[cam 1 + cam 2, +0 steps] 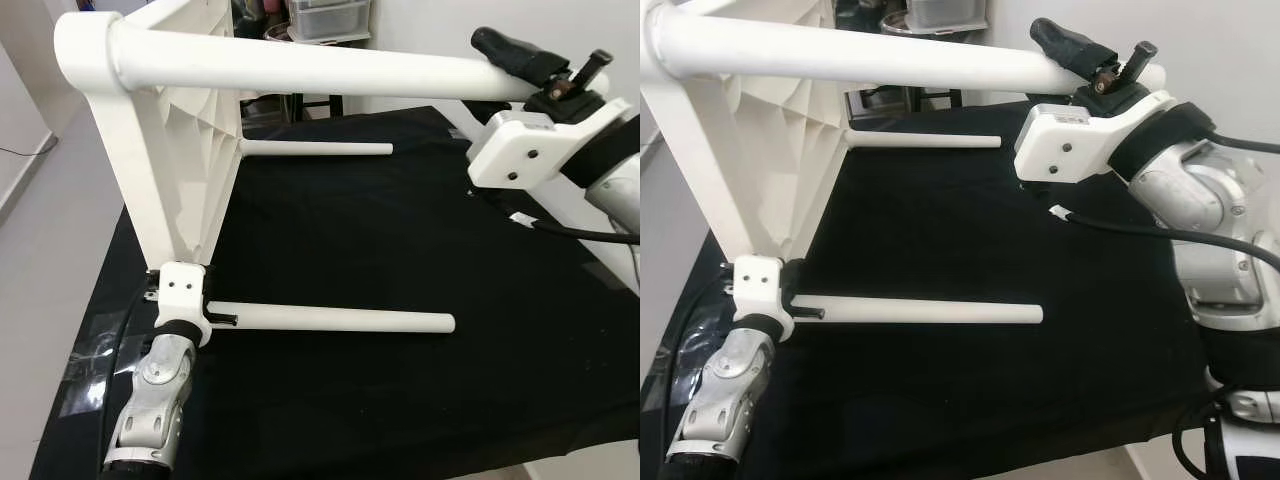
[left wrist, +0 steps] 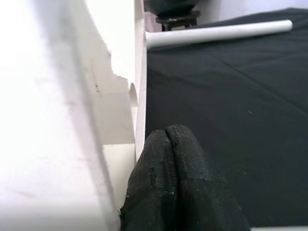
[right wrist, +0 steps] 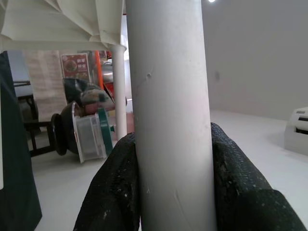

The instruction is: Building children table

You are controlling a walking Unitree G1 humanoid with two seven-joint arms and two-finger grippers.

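You had the white table top (image 1: 175,150) standing on its edge on the black cloth (image 1: 400,260), near the robot's left side. Its legs stuck out sideways toward the robot's right, each one lying long and level.

I counted three legs in the head views. The upper leg (image 1: 330,72) ran across the top. The near leg (image 1: 340,320) lay low, just above the cloth. The far leg (image 1: 320,148) was behind, close to the cloth too. A fourth leg could be seen in the right wrist view, on the far upper corner.

Your right gripper (image 3: 173,183) was pinching the upper leg close to its free end — one black finger on each side, the leg running straight through between them. So the leg's long line crossed the jaws, and the table top lay away toward the robot's left from there.

Your left gripper (image 2: 175,183) sat low by the bottom corner of the table top, its two fingers pressed together with nothing between them, touching the white edge. It was the nearer arm to the near leg — that leg started right beside it.
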